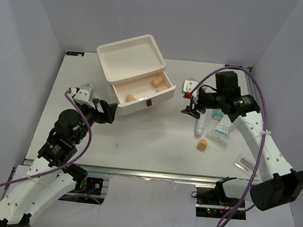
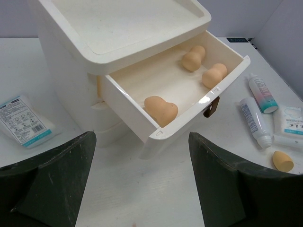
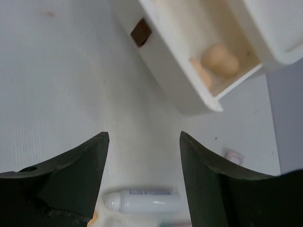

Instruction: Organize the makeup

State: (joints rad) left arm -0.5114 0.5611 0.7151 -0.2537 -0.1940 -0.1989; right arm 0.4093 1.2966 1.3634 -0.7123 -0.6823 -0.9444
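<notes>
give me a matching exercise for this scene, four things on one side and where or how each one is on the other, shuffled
Things:
1 top drawer
2 loose sponge
3 white tube
4 left tool

States:
a spread wide, holding nothing
b lying on its side on the table
c pulled out, three sponges inside
d resting on the table just off the tube's near end

Pairs: 1-c, 2-d, 3-b, 4-a
</notes>
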